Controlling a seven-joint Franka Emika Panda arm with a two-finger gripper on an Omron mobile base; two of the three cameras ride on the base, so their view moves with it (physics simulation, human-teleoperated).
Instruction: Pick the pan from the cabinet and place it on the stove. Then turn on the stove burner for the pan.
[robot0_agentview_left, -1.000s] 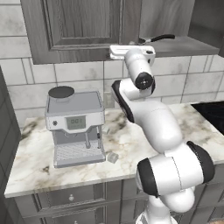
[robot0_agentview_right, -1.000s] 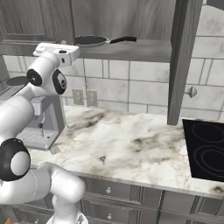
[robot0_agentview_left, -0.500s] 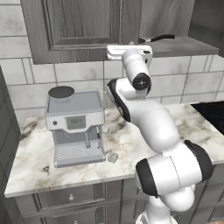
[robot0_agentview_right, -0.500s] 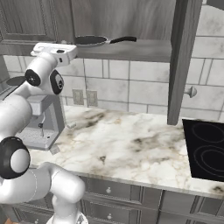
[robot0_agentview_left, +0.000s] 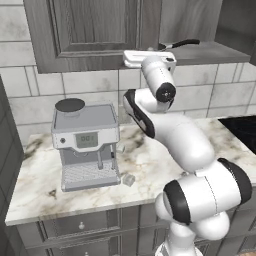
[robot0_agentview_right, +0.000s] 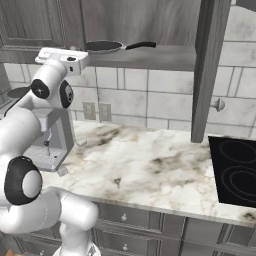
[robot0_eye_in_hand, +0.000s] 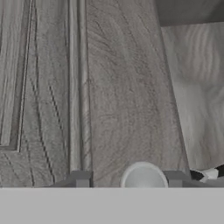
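Reaching up at the grey wood-grain wall cabinet (robot0_agentview_left: 95, 30), the two-finger gripper (robot0_eye_in_hand: 127, 178) is seen with its tips either side of a small round silver knob (robot0_eye_in_hand: 143, 176); whether it is clamped cannot be told. The black frying pan (robot0_agentview_right: 105, 46) sits on the open cabinet shelf, well apart from the black glass stove (robot0_agentview_right: 235, 170). A grip and pull on the knob is judged to be called for. Digits are found on the coffee machine's display.

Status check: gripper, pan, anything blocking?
Gripper straddling a cabinet door knob, jaws not seen touching it. Pan on the cabinet shelf, untouched. Door open beside stove.
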